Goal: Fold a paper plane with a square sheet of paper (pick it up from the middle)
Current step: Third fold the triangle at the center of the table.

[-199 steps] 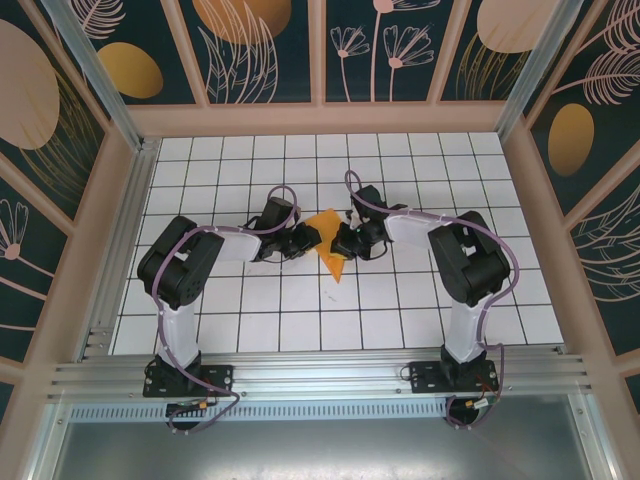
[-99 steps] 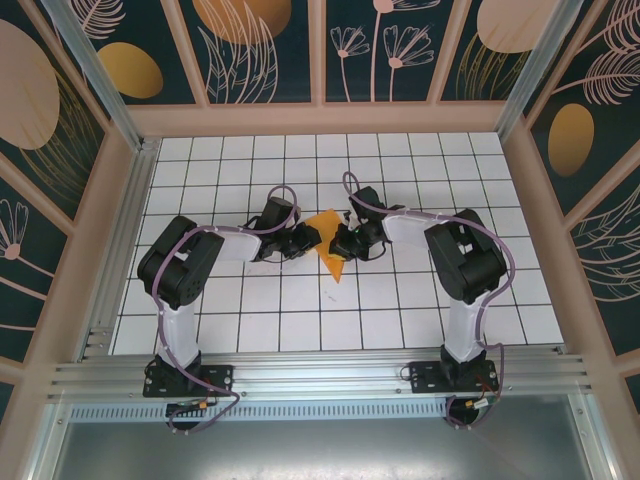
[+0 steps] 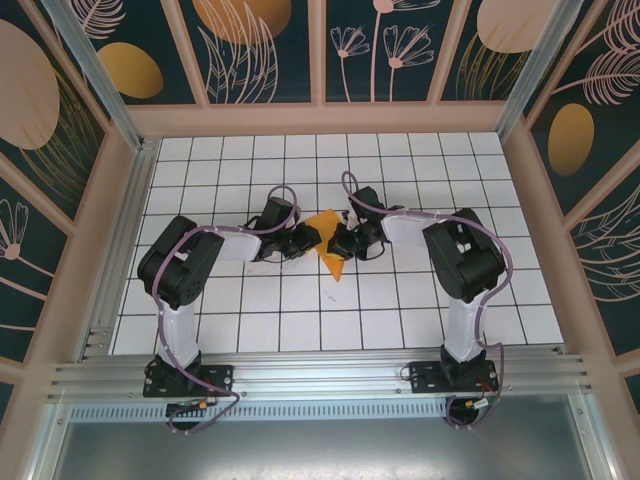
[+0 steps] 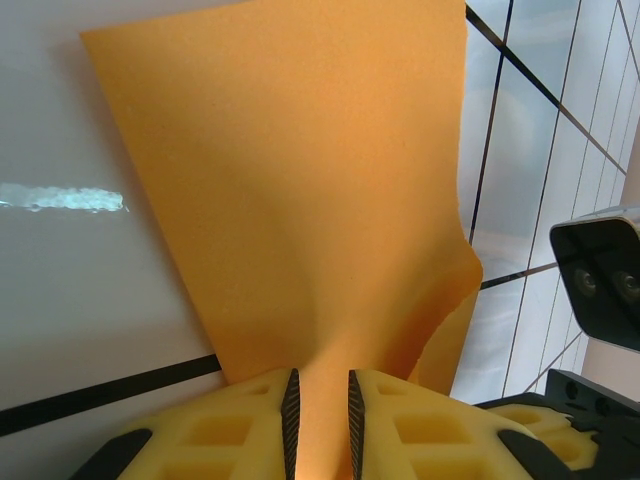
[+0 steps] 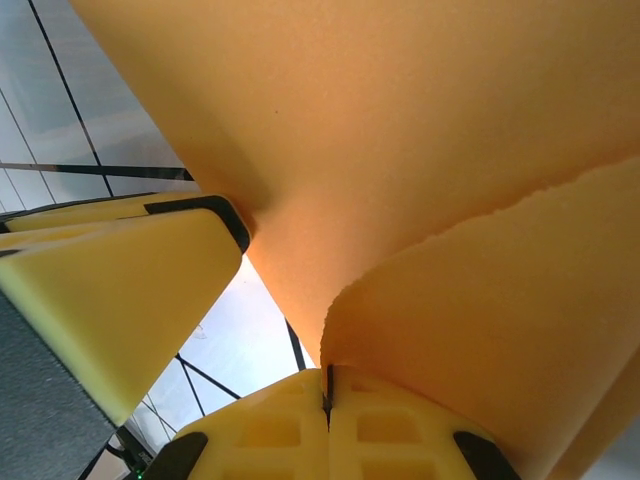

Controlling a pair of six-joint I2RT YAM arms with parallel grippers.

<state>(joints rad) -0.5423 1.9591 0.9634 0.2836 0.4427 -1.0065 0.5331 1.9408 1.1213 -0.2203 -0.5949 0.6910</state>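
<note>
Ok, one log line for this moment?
left pincer: part open over paper | right pincer: shut on paper | paper: partly folded, mid-table

Blk/white arms [image 3: 178,268] w/ purple cables [image 3: 235,231], yellow end effector pads [image 4: 420,425].

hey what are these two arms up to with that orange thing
Both arms are working on a sheet of orange paper over the middle of the tiled table. The left pincer is part open over one side of it and the right pincer is shut on the other, where two layers show. From above it looks folded to a point, not yet a finished plane.
</note>
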